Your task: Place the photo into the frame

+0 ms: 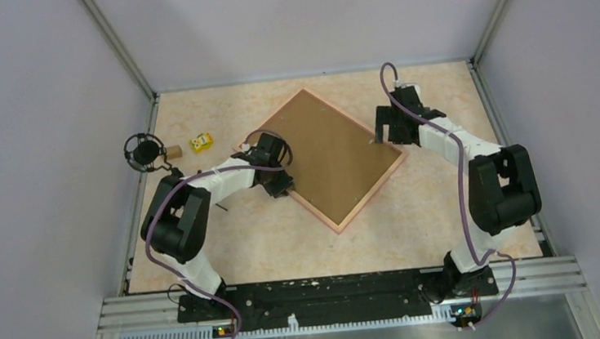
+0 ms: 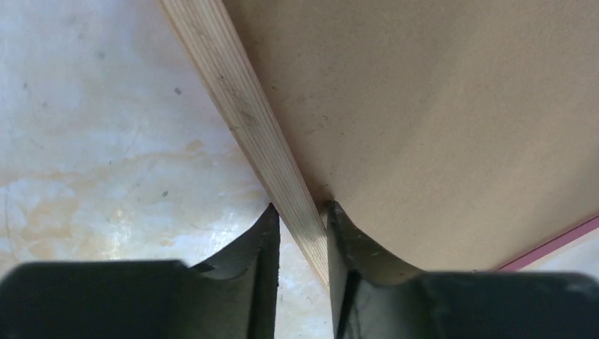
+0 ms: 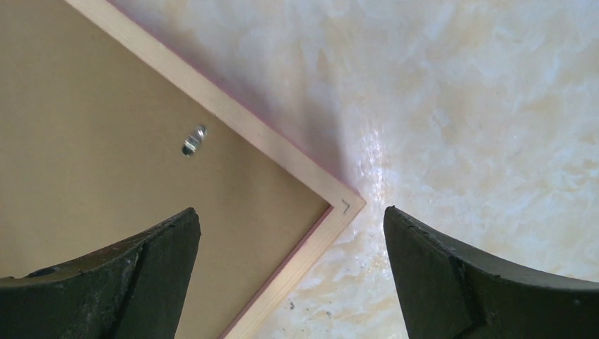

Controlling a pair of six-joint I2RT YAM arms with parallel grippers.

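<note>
The salmon-pink frame (image 1: 372, 194) lies face down as a diamond in the middle of the table, with the brown backing board (image 1: 328, 155) set in it. The photo is hidden. My left gripper (image 1: 278, 181) is shut on the frame's left rail (image 2: 240, 106), one finger outside it and one on the board (image 2: 424, 106). My right gripper (image 1: 382, 134) is open and empty, its fingers either side of the frame's right corner (image 3: 342, 205). The wrist view shows that gripper (image 3: 292, 219) above the board (image 3: 85, 141).
A small metal tab (image 3: 192, 139) sits on the board near the right corner. A yellow cube (image 1: 201, 142), a small brown block (image 1: 173, 152) and a black round device (image 1: 146, 152) stand at the far left. Grey walls enclose the table.
</note>
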